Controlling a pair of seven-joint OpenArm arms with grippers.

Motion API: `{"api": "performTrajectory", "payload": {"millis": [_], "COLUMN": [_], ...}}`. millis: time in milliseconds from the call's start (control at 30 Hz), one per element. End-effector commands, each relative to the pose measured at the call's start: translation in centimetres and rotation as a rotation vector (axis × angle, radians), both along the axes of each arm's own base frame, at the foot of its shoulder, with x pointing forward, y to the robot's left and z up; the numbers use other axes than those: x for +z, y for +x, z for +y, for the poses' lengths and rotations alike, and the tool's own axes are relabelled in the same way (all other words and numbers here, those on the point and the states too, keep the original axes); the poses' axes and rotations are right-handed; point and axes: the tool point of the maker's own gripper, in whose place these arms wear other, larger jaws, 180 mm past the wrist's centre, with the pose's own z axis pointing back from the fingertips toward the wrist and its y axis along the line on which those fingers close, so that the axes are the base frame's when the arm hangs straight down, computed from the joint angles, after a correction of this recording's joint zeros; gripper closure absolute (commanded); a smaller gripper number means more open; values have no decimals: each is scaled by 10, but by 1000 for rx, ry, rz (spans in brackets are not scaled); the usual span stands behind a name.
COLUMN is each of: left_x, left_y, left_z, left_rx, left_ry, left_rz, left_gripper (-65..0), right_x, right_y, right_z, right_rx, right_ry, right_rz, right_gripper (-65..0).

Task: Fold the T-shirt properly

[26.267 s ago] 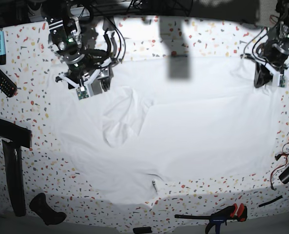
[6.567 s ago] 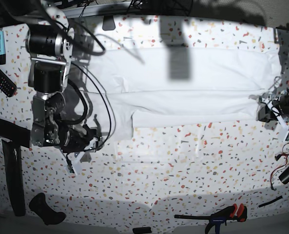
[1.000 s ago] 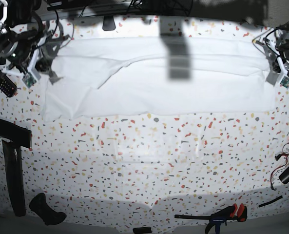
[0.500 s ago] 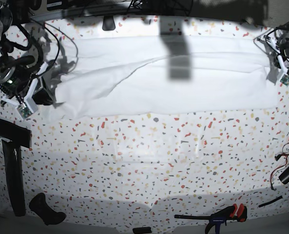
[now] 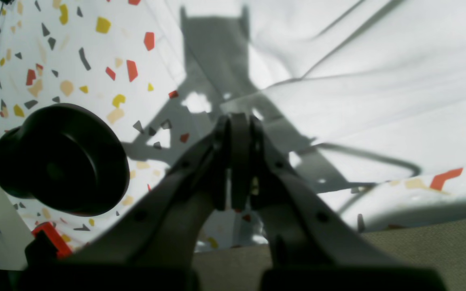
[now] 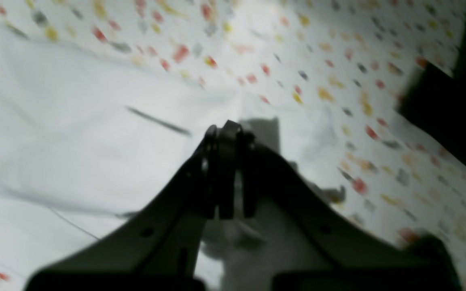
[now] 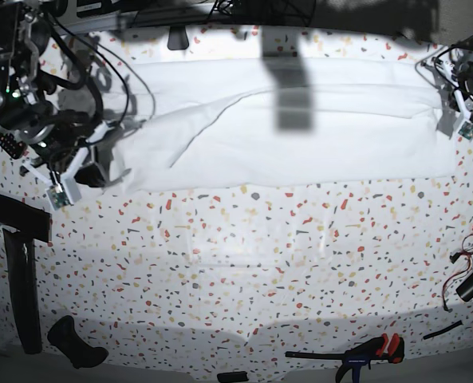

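Note:
The white T-shirt lies as a long folded band across the far part of the speckled table. At its left end in the base view, my right gripper is shut on the cloth. The right wrist view shows the fingers pressed together with white fabric bunched under them over the T-shirt. My left gripper hovers at the band's right end. It is shut, with no cloth showing between its fingers, above the edge of the T-shirt.
A remote control and black bars sit at the left edge. A clamp lies at the front, and cables run along the right. A black round part stands close to my left gripper.
My right gripper has moved toward the front and then rightward, dragging the shirt's left end with it, so that end now lies further right. The left arm has risen a little and turned.

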Motion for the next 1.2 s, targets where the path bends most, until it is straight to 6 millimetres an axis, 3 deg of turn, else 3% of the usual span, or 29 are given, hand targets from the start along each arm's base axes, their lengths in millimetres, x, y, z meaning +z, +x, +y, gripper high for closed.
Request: {"api": "performTrajectory", "payload": {"millis": [0, 167, 367, 500, 633, 700, 900, 1167], "left_x": [8, 8, 8, 8, 8, 8, 8, 8], "left_y": [5, 5, 5, 5, 5, 5, 5, 5], "left_z": [7, 7, 7, 7, 7, 7, 7, 7], "left_rx": [-5, -5, -5, -5, -5, -5, -5, -5], "left_ry": [27, 27, 27, 27, 27, 28, 28, 27], "left_rz": [-21, -21, -21, -21, -21, -21, -21, -21], "left_gripper": [0, 0, 0, 0, 0, 0, 0, 0], "right_x": [15, 18, 23, -4, -36, -41, -40, -13], "right_y": [8, 16, 31, 36, 29, 25, 26, 50], "right_z": [3, 22, 22, 23, 16, 13, 12, 15], "right_rx": [2, -24, -79, -113, -132, -125, -125, -121], "right_ry": [16, 98, 77, 126, 107, 69, 67, 93], "right_rz": [-59, -94, -172, -106, 1, 18, 9, -72], "right_gripper": [0, 0, 0, 0, 0, 0, 0, 0]}}
